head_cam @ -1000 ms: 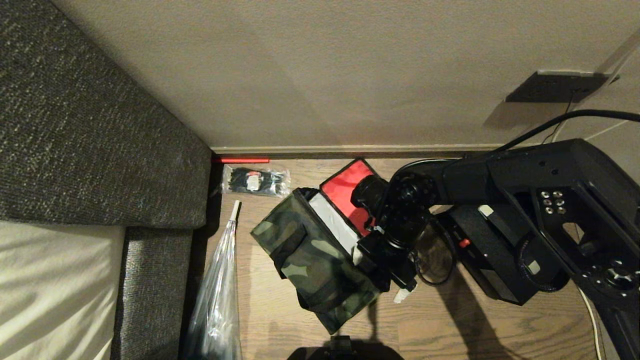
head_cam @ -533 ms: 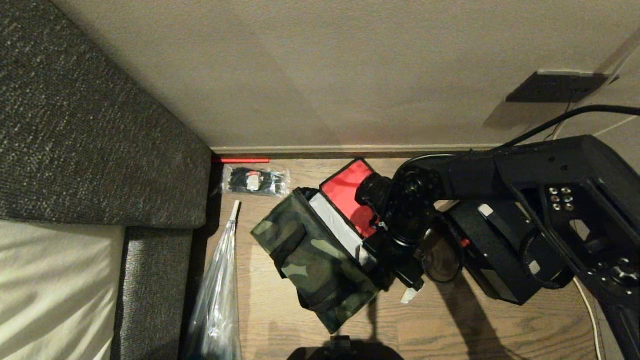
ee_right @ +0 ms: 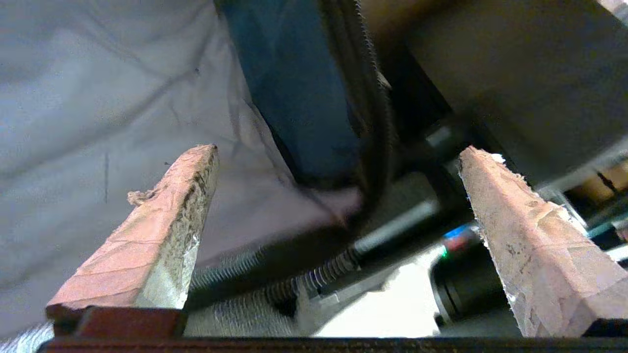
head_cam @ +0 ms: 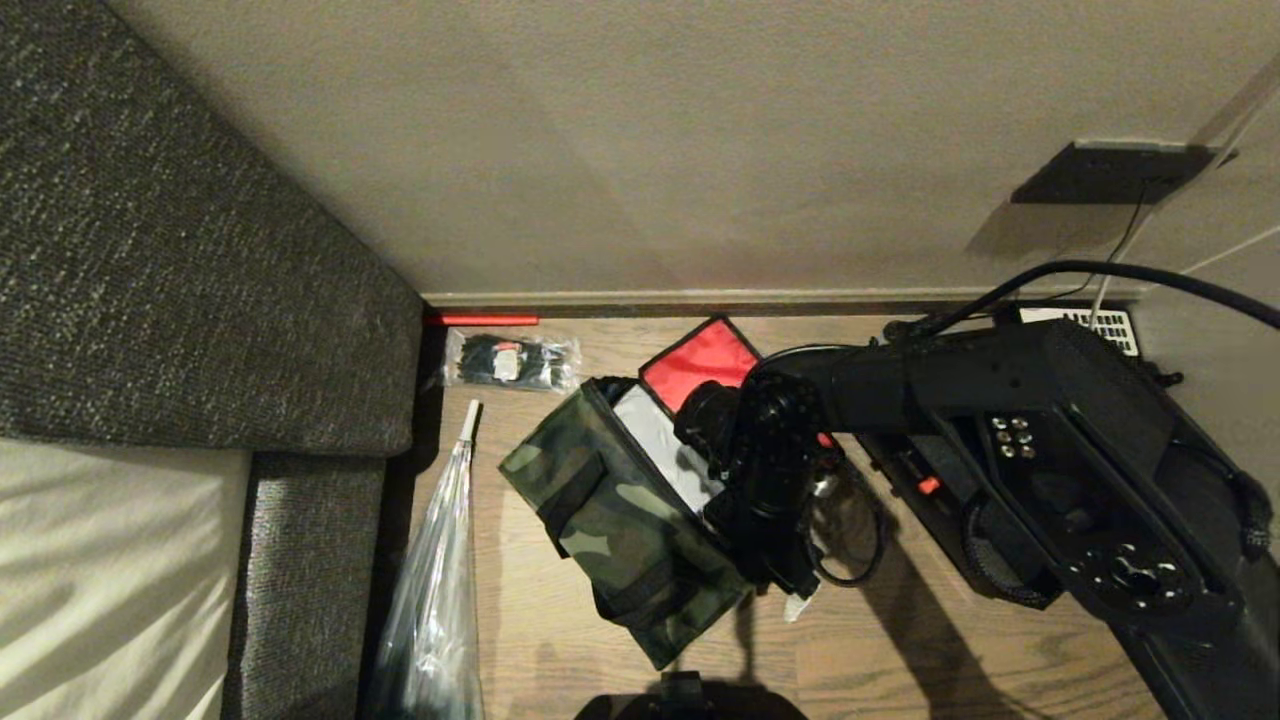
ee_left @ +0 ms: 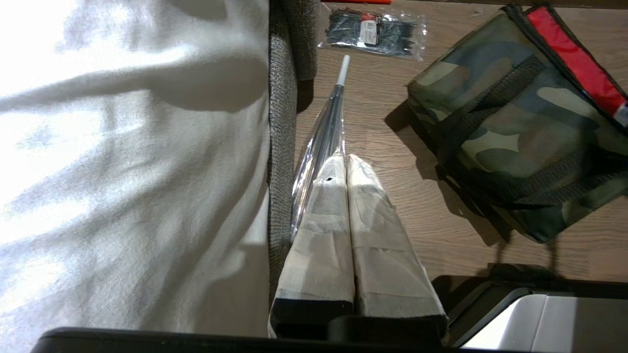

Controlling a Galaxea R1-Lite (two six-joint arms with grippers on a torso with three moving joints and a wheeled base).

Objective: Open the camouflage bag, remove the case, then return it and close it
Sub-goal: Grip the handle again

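The camouflage bag (head_cam: 610, 510) lies on the wooden floor with its lid thrown back, showing the red lid lining (head_cam: 700, 362) and the silver inner lining (head_cam: 650, 440). To its right lies the black case (head_cam: 925, 510) with its red knob, mostly hidden under my right arm. My right gripper (head_cam: 780, 585) hangs over the near right end of the bag's opening. In the right wrist view this gripper (ee_right: 338, 152) is open, with silver lining on one side and the bag's black-trimmed rim (ee_right: 365, 122) between the fingers. My left gripper (ee_left: 343, 164) is shut and empty, parked left of the bag (ee_left: 515, 127).
A clear packet of black items (head_cam: 510, 362) lies by the skirting behind the bag. A long item in clear plastic (head_cam: 440, 600) lies along the grey upholstered furniture (head_cam: 200, 250) on the left. The wall is close behind, with a cable (head_cam: 1150, 275) over my right arm.
My right arm has swung left and lower, bringing the wrist from over the lid to over the bag's opening; it now hides more of the case. The gripper stayed open.
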